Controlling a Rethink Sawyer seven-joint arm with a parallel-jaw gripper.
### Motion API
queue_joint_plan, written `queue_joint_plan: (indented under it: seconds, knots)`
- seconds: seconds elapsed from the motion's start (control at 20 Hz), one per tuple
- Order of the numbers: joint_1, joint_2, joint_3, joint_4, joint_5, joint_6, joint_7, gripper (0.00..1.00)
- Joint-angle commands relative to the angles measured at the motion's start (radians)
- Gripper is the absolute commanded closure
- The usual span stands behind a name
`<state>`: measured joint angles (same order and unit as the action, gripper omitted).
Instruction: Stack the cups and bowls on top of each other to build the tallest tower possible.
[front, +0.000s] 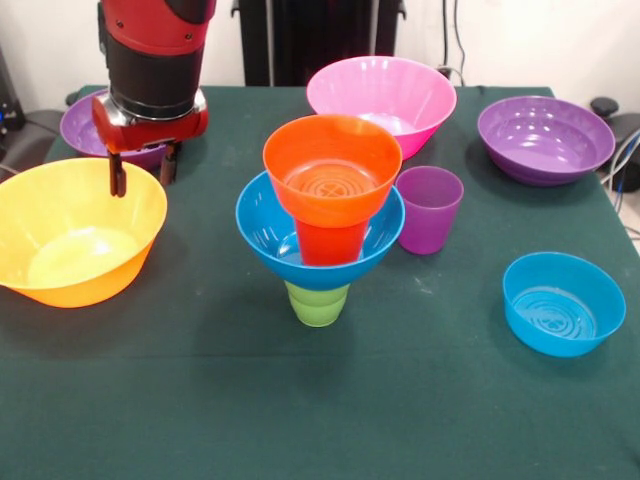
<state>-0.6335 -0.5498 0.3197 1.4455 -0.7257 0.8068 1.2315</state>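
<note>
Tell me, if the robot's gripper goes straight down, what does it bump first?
Probably the yellow-orange bowl. The open gripper points down above its far rim, though depth is unclear and it might land just behind, by the purple bowl.

Red-black arm (155, 60), dark-fingered claw (143, 172)

3 cups (429, 208), 7 bowls (545, 136), 1 claw (141, 172).

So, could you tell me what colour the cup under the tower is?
Green; the front view shows it best.
</note>
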Motion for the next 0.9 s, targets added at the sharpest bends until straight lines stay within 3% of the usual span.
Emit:
queue_joint_plan:
  seconds: [0.05,0.4,0.9]
  knots:
    - [0.011,0.078,0.025,-0.022,-0.042,-0.035,-0.051,0.0]
    - [-0.004,0.094,0.051,0.001,-0.013,-0.026,-0.073,0.0]
    - [0.028,0.083,0.001,-0.02,-0.077,-0.084,-0.013,0.0]
